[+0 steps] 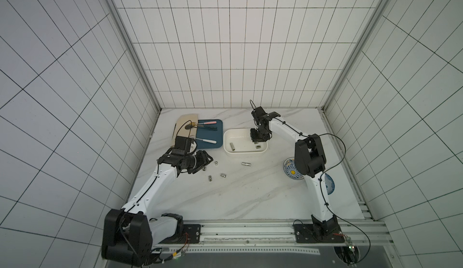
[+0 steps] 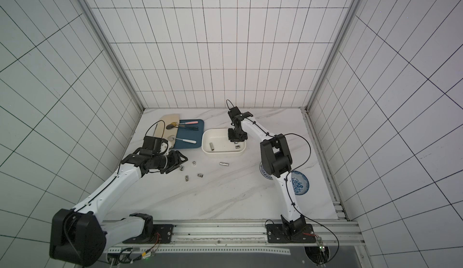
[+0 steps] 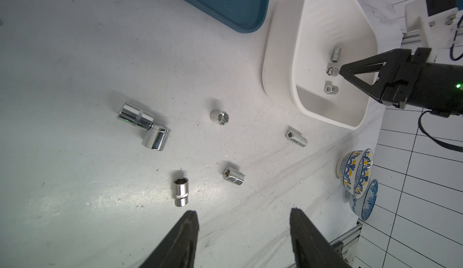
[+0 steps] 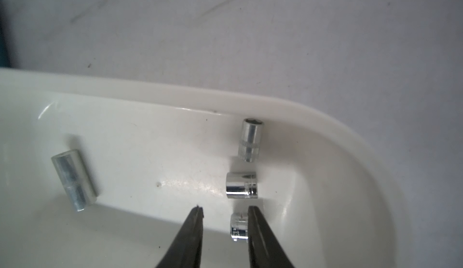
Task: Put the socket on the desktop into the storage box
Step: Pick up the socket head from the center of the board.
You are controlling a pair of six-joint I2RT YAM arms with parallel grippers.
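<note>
– Four sockets (image 4: 241, 185) in the storage box (image 4: 175, 97), then?

– Yes: one long, three short. My right gripper (image 4: 225, 209) hangs inside the box, jaws a little apart. The nearest short socket (image 4: 238, 229) lies between them, close against one finger, not clamped.

– Where does the box sit in the top views?

– Just below the middle of the frame, right of the dark-blue tray (image 1: 215, 135).

– And on the desktop (image 1: 250, 191)?

– Six loose sockets (image 3: 219, 117), below and lower left of the box; two of them touch. My left gripper (image 3: 244, 213) is poised just left of them in both top views, jaws wide apart, nothing between.
</note>
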